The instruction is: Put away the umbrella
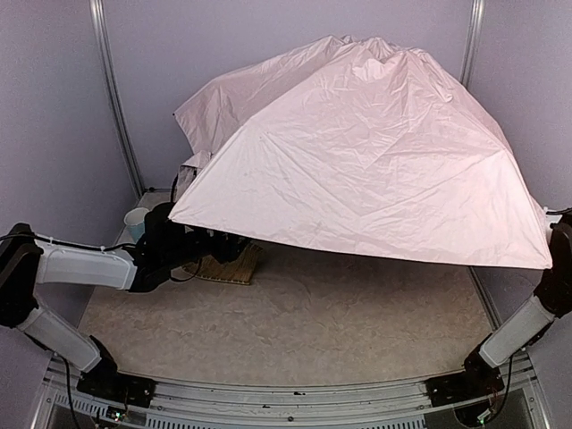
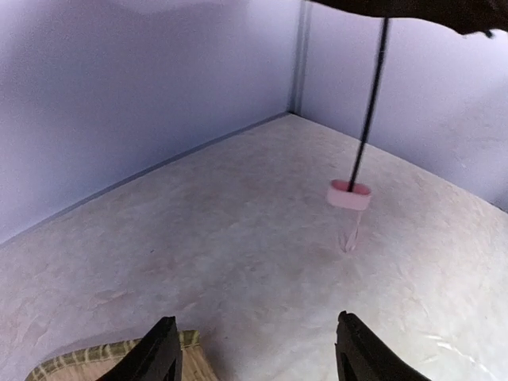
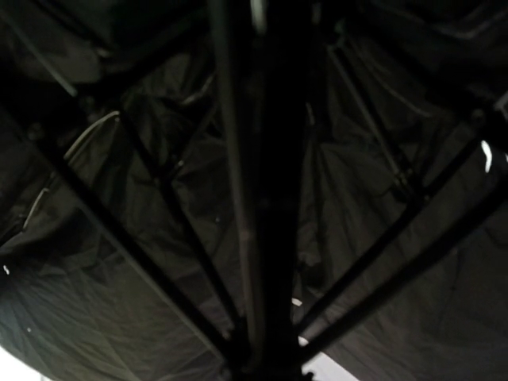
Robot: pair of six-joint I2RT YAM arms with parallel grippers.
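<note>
The pale pink umbrella (image 1: pixel 375 152) stands open over the back and right of the table. In the left wrist view its dark shaft (image 2: pixel 369 95) comes down to a pink handle end (image 2: pixel 349 194), and a thin strap (image 2: pixel 349 236) hangs to the table top. My left gripper (image 2: pixel 258 349) is open and empty, low under the canopy's left edge and well short of the handle. My right arm (image 1: pixel 550 295) reaches under the canopy's right edge, and its gripper is hidden there. The right wrist view shows only the dark underside, ribs (image 3: pixel 151 254) and shaft (image 3: pixel 274 238).
A woven straw mat (image 1: pixel 231 266) lies under the canopy's left edge, and its corner shows beside my left finger (image 2: pixel 95 363). A pale cup (image 1: pixel 136 222) stands at the back left. Purple walls and metal posts (image 1: pixel 114 98) close in the table.
</note>
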